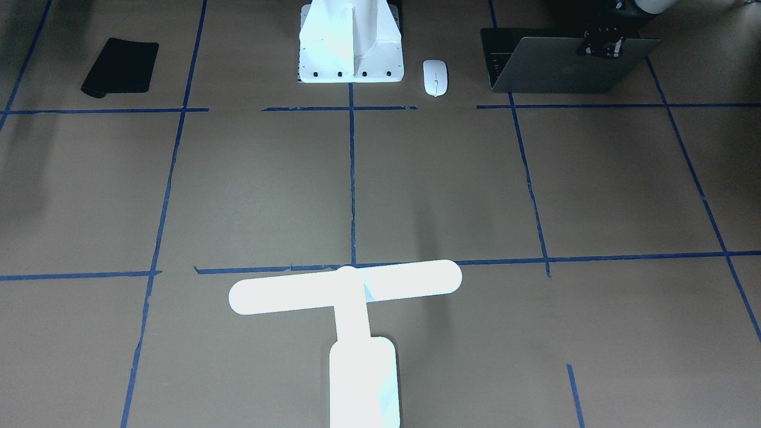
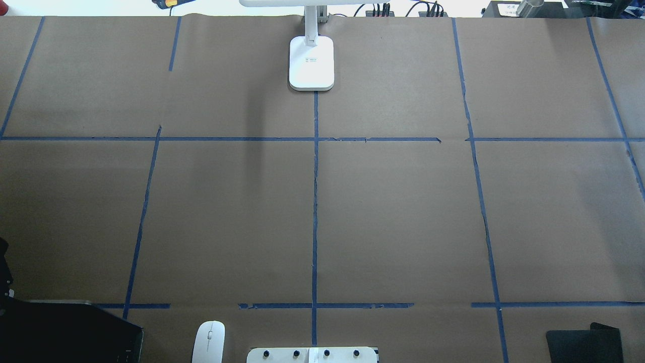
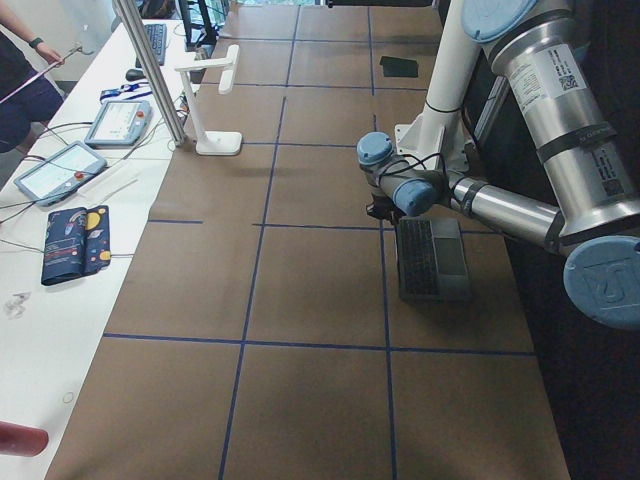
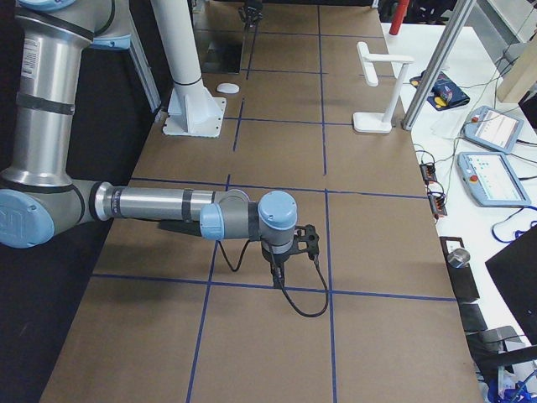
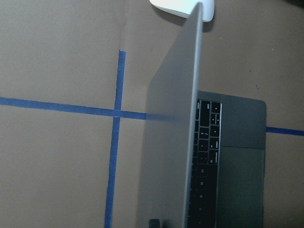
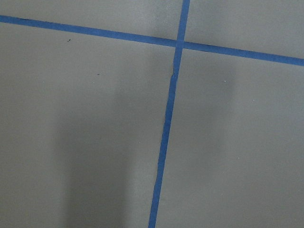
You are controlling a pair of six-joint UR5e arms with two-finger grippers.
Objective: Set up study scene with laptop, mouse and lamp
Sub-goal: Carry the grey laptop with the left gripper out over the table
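The grey laptop [image 1: 571, 68] stands open near the robot's base on its left side, with the lid raised. My left gripper [image 1: 600, 46] is at the lid's top edge and looks closed on it. In the left wrist view the lid [image 5: 173, 152] runs edge-on above the black keys [image 5: 205, 156]. The white mouse [image 1: 435, 77] lies between the laptop and the pedestal, and it also shows in the overhead view [image 2: 208, 343]. The white lamp [image 1: 348, 288] stands at the table's far middle edge. My right gripper [image 4: 278, 270] hangs over bare paper; it is open.
A black mouse mat [image 1: 120, 65] lies near the robot on its right side. The white bolted pedestal [image 1: 351, 53] stands at the robot's base. Blue tape lines [image 2: 315, 201] divide the brown paper. Tablets and cables lie on a side bench [image 4: 487, 159].
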